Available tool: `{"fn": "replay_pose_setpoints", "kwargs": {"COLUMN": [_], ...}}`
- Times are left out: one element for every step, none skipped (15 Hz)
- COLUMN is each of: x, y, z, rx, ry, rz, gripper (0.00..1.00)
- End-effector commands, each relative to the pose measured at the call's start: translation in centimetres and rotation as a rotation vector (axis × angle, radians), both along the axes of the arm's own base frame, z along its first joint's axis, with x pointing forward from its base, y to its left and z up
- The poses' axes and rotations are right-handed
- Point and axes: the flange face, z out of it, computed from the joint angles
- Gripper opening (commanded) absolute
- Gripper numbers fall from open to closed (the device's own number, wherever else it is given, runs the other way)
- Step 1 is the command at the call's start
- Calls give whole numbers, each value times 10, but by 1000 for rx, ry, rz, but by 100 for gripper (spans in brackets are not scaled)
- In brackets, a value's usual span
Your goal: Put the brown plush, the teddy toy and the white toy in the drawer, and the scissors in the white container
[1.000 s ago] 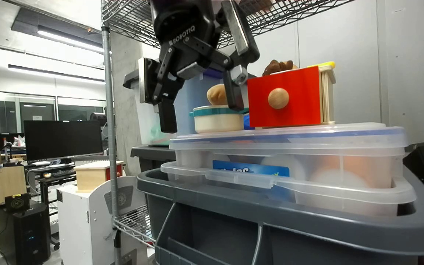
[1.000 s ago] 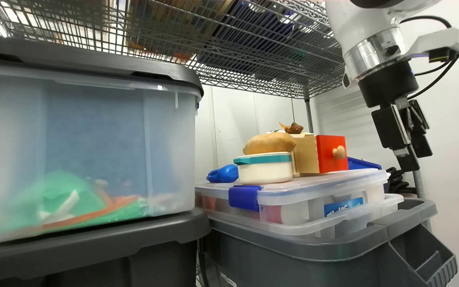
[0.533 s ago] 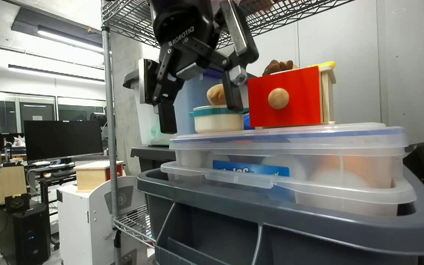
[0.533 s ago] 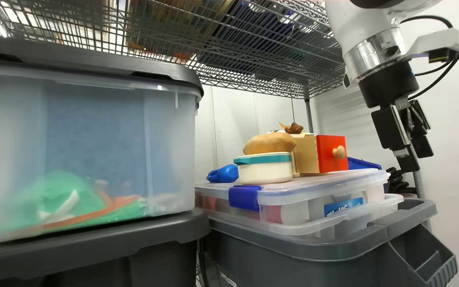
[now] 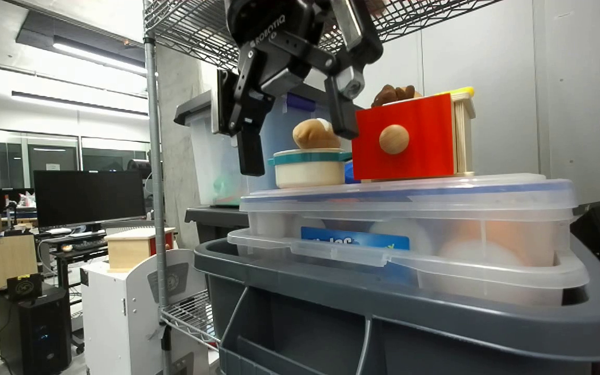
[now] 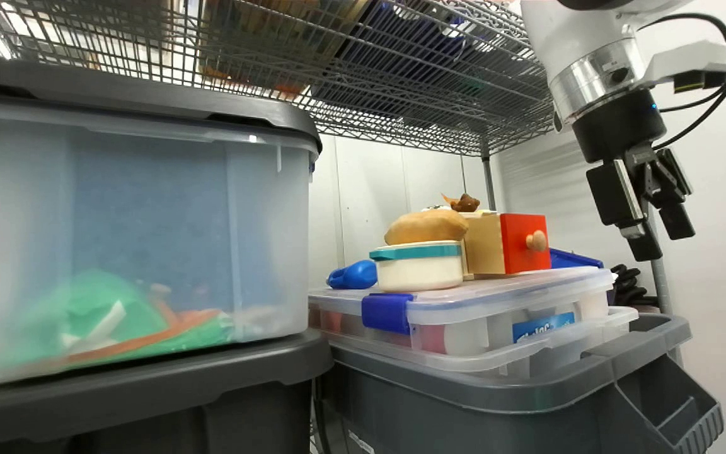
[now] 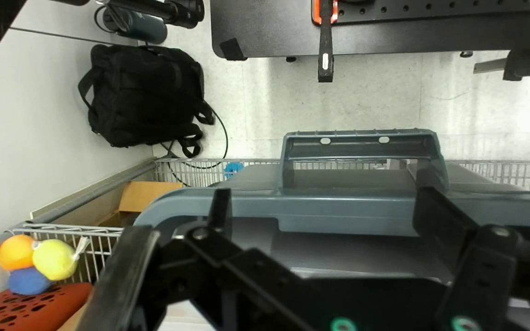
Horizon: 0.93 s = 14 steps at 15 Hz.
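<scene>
The red drawer front (image 5: 427, 140) with its round wooden knob sits in the pale wooden casing (image 6: 484, 246); how far it is pulled out I cannot tell. A dark brown plush (image 5: 395, 96) lies on the casing, also in an exterior view (image 6: 465, 203). A tan plush (image 6: 426, 227), perhaps the teddy, rests on the white container (image 6: 420, 273) with teal rim. A whitish thing (image 6: 437, 207) peeks out behind it, too small to identify. Scissors are not recognisable. My gripper (image 5: 297, 136) is open and empty, raised in front of these; its fingers also show in the wrist view (image 7: 325, 207).
A clear plastic bin (image 5: 513, 208) carries the things, on a grey bin (image 5: 435, 302). Stacked bins (image 6: 149, 208) stand beside it. A wire shelf (image 6: 401, 94) hangs above, with a post (image 5: 155, 156). A blue object (image 6: 357, 275) lies behind the white container.
My gripper has moved slightly up and, in an exterior view, to the right, uncovering more of the tan plush. It stays open. The objects have not moved.
</scene>
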Motion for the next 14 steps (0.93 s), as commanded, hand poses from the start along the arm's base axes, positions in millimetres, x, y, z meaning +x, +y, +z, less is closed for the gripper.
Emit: {"fn": "replay_pose_setpoints", "kwargs": {"x": [5,7,9,12,16,20,23,26,29,33,37,39,42,48], "y": [-11,-14,-17,-20,-21,-21,-19,-17,-16,-15,-14,-12,-10,-5], "z": [13,17,21,25,30,34,39,43,47,49,50,50,51,52], "rx": [22,39,51,64,89,111,136,156,179,202,225,239,247,251], "ry": [3,2,-2,-11,-35,-53,-68,-85,-101,-114,-123,-127,-129,-131], "rz": [-54,-56,-65,-75,-78,-82,-80,-78,-72,-65,-58,-50,-43,-30], "gripper": [100,100,100,100,100,100,100,100,100,100,100,100,100,100]}}
